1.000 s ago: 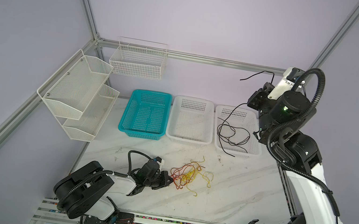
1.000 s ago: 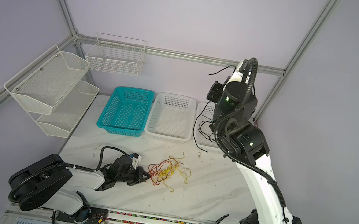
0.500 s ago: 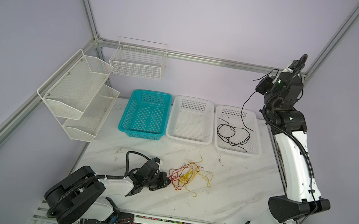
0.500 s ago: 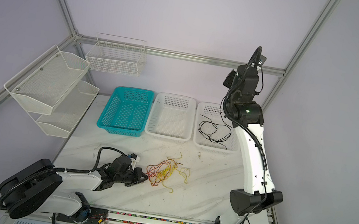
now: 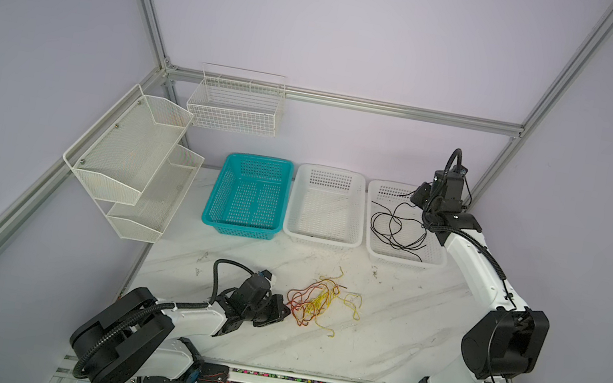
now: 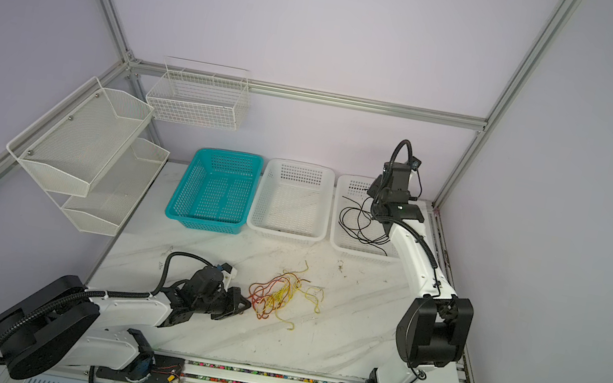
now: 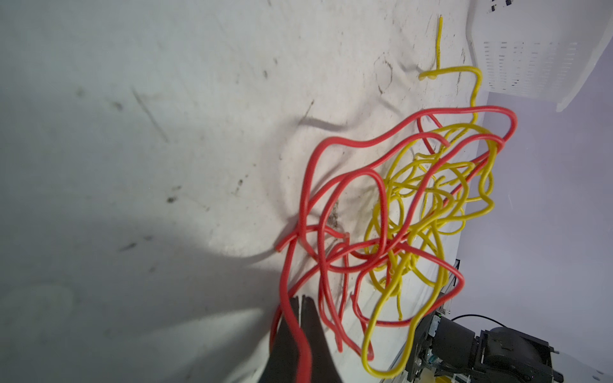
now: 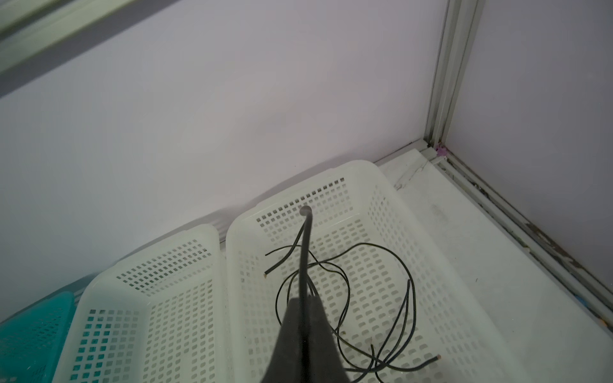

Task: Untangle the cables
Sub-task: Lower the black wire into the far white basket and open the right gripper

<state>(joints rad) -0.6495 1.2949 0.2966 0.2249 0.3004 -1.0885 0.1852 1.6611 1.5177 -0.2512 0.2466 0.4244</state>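
Observation:
Red and yellow cables lie tangled in a pile on the white marble table, front centre. My left gripper lies low at the pile's left edge, shut on a red strand that runs between its fingers. A black cable lies looped in the right white basket. My right gripper hangs over that basket's back right, shut on one end of the black cable, which sticks out past the fingertips.
A teal basket and a middle white basket stand left of the right white one along the back. White mesh shelves and a wire basket hang on the left and back walls. Frame posts rise at the corners.
My right arm has come down from high above to just over the right white basket, and more of the black cable now lies in it. The left gripper has stayed at the pile.

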